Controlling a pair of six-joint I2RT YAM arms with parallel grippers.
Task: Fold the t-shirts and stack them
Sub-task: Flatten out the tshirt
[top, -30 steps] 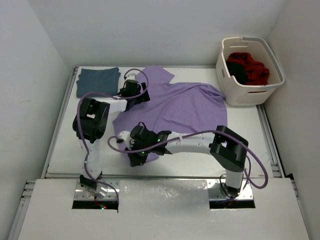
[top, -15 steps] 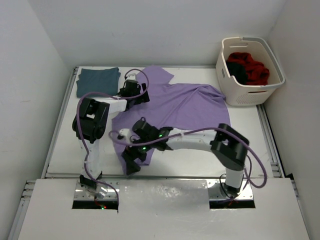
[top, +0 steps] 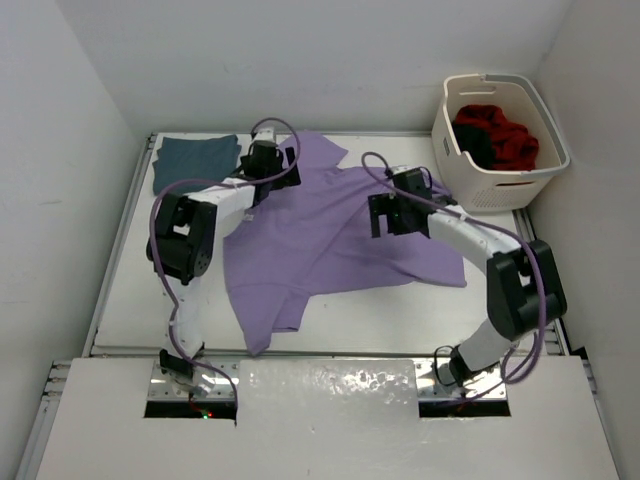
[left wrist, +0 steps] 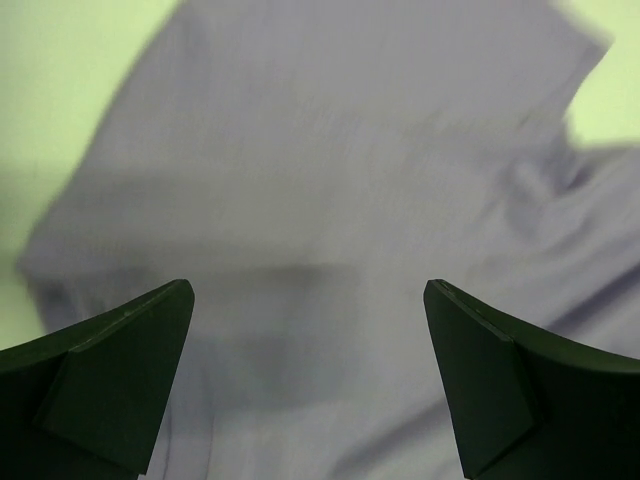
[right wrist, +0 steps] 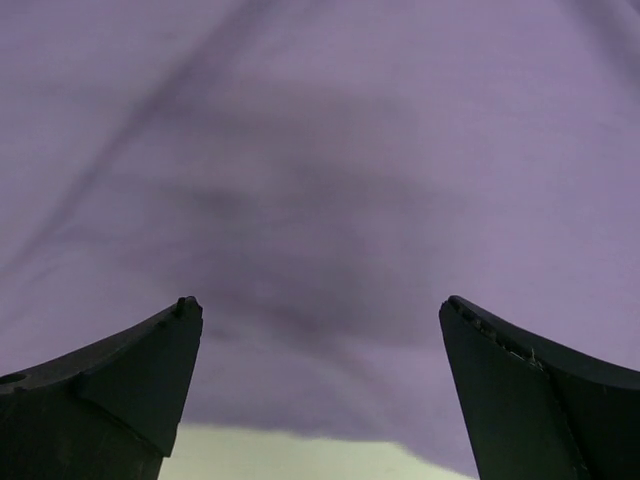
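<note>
Lavender shirt [top: 330,245] spread mid-desk [top: 135,295], creased, bulk running left to right. Left pincer [left wrist: 308,290] spread, empty, over far-left flap. Right pincer [right wrist: 320,300] spread, empty, over right half. Each arm nearer own side; near-left flap judged left arm's reach. Teal shirt [top: 195,162] folded, far-left corner.

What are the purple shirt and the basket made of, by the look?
Purple shirt: thin soft cloth, probably a cotton or blend knit, matte. It lies limp on the table with soft creases and folds.
Basket: likely moulded plastic, cream, smooth. It has rigid walls that hold their shape, slotted vents and a thick rim.
</note>
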